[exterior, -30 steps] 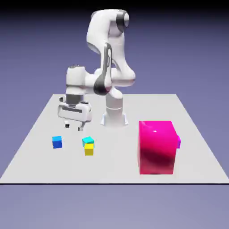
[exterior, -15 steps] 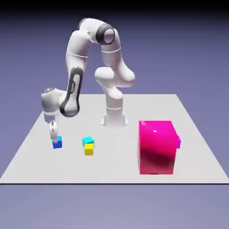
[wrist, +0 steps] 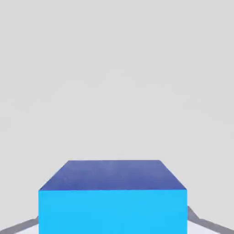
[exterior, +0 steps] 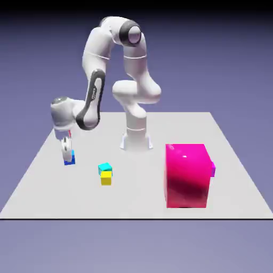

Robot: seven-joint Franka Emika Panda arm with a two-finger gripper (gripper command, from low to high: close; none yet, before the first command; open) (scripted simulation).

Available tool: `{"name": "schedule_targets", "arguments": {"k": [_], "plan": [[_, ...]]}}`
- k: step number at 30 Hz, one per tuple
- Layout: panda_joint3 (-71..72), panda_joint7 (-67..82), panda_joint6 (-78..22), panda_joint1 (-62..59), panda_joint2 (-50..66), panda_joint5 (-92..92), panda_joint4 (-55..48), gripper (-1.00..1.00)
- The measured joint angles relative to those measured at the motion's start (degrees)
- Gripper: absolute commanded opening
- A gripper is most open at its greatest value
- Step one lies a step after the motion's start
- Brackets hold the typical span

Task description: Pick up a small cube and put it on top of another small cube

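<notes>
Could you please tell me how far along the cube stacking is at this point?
Done: the end effector is shut on the blue cube, which fills the bottom of the hand view between the fingers. In hand: the cube looks just lifted off the table. Left: carrying it to another small cube, perhaps the cyan cube or the yellow cube, setting it on top and releasing.

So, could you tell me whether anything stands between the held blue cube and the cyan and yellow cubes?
Nothing visible does: bare table separates the blue cube, in the gripper, from the cyan cube and yellow cube.
</notes>
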State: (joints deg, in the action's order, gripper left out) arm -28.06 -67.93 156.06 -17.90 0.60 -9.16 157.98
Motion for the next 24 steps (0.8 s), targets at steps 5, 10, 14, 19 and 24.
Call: {"name": "schedule_targets", "arguments": {"k": [5,10,14,19,24], "plan": [[7.72,-12.37,-2.42,-2.00,-10.38,7.36,7.06,-1.00],[15.63,-24.75,-4.84,-4.04,-20.76,14.72,14.13,-1.00],[17.82,-25.53,-1.22,-4.57,-18.40,13.98,15.26,-1.00],[19.88,-22.15,8.86,-5.02,-8.02,8.95,15.05,-1.00],[20.83,-20.59,13.39,-5.24,-3.32,6.63,14.95,1.00]]}}
